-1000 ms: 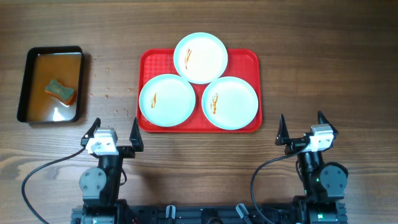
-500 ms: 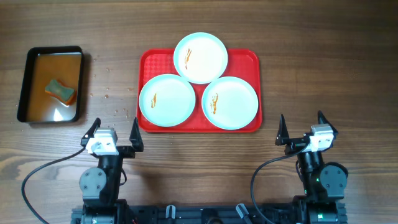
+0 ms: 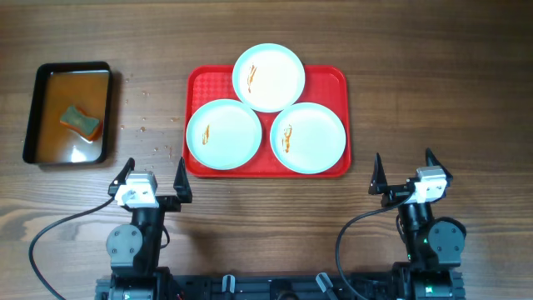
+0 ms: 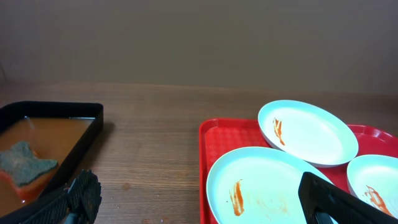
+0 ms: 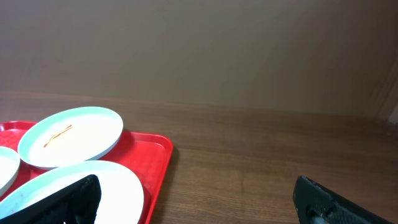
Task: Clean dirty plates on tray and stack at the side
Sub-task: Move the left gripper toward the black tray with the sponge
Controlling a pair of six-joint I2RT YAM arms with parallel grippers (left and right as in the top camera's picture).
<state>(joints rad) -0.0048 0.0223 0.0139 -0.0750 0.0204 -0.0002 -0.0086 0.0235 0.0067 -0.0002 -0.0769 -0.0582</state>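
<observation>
The left tool [image 3: 152,172] has a short strip of bare counter [image 3: 158,108] straight ahead. This open lane runs on between the black pan [image 3: 33,117], ahead to its left, and the red tray [image 3: 193,162], ahead to its right. Three plates [image 3: 223,134] crowd the tray, nearly touching. The tray's corner lies ahead-left of the right tool [image 3: 404,167]; straight ahead and rightward the wood runs open.

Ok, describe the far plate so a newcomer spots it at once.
Find the red tray mid-table. On it, the far plate forms the far apex of a triangle with two near plates. Unlike them, it overhangs the tray's far edge.
</observation>
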